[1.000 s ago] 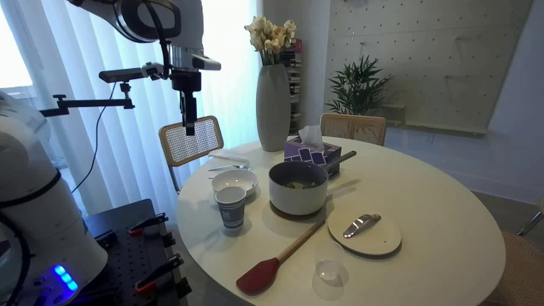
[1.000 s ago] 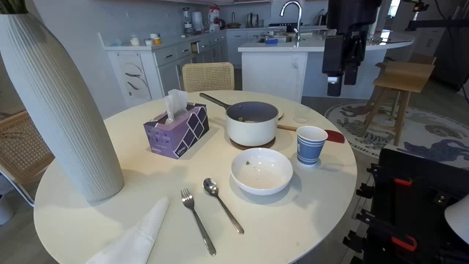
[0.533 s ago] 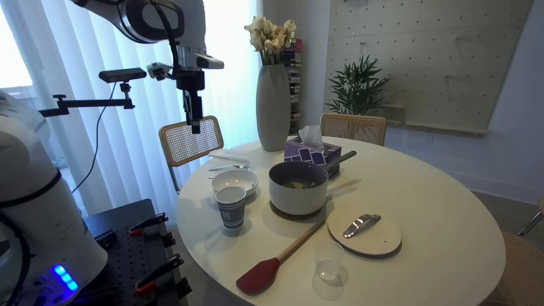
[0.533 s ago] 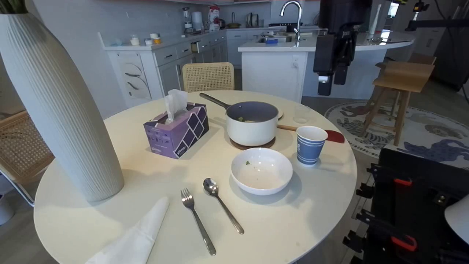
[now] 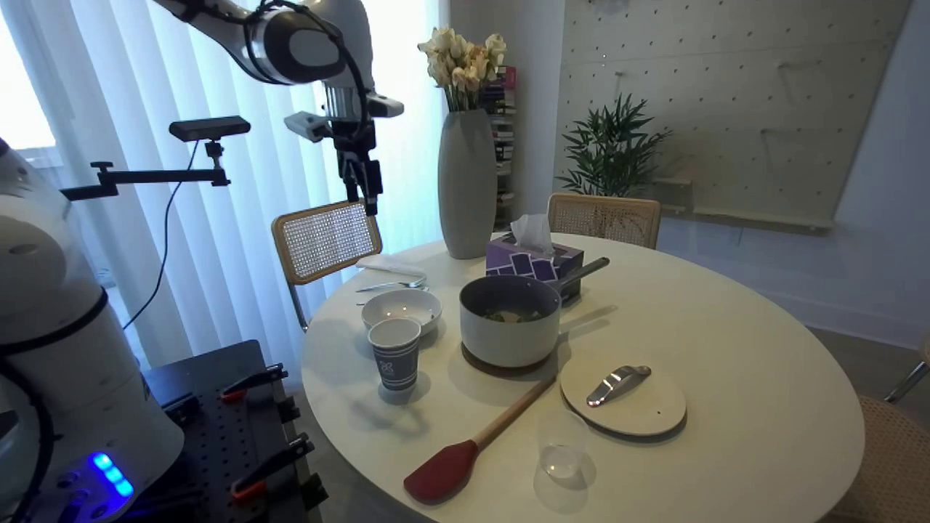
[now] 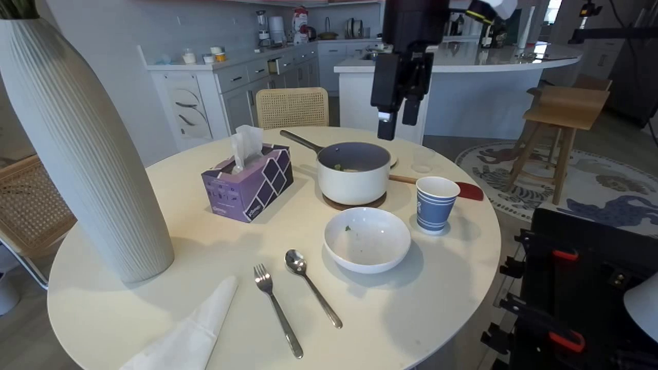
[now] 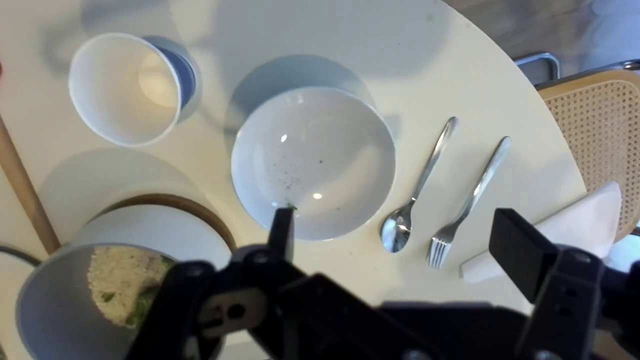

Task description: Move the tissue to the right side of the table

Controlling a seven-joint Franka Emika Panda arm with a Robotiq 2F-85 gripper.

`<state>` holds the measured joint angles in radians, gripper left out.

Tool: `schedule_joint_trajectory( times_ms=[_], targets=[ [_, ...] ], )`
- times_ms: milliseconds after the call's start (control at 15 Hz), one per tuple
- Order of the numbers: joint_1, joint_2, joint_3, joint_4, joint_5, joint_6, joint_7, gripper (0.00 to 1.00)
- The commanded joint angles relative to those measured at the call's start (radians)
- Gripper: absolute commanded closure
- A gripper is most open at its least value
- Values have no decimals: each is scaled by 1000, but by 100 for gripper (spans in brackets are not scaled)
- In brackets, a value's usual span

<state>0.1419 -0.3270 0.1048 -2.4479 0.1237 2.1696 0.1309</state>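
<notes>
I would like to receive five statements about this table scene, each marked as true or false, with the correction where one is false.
1. The gripper is open and holds nothing. True.
2. The white tissue lies flat beside the purple box. False: it sticks up out of the box.
3. The fork lies between the spoon and the bowl. False: the spoon lies between the fork and the bowl.
4. The saucepan stands on a brown trivet. True.
5. The blue-and-white paper cup is standing upright. True.
</notes>
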Motion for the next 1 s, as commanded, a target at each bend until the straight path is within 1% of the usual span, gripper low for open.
schedule_joint_trajectory(
  times_ms=[0,533,933],
  targets=[
    [26,142,25,126,31,45,-54,0],
    [83,406,105,389,15,57,-134,0],
    [127,611,153,581,-36,49,-175,0]
  ],
)
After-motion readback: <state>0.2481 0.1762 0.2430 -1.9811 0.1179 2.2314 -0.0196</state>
